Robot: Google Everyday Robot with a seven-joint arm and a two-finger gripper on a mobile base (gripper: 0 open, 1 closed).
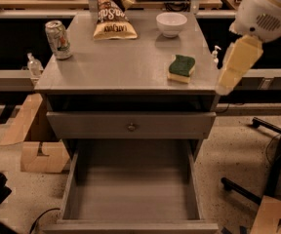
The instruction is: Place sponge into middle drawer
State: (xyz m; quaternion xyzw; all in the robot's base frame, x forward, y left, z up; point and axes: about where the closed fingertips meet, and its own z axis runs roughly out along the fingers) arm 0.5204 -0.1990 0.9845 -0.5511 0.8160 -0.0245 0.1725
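Observation:
The sponge, dark green on top of pale yellow foam, lies on the grey cabinet top near its right edge. The middle drawer is pulled out at the bottom, its flat grey floor bare. Above it is a closed drawer front with a small round knob. My gripper hangs as a pale yellowish piece under the white arm, just right of the cabinet's right edge. It is right of the sponge and apart from it.
On the cabinet top stand a soda can at the back left, a chip bag at the back middle and a white bowl at the back right. Cardboard boxes lie left of the cabinet. A chair base stands on the right.

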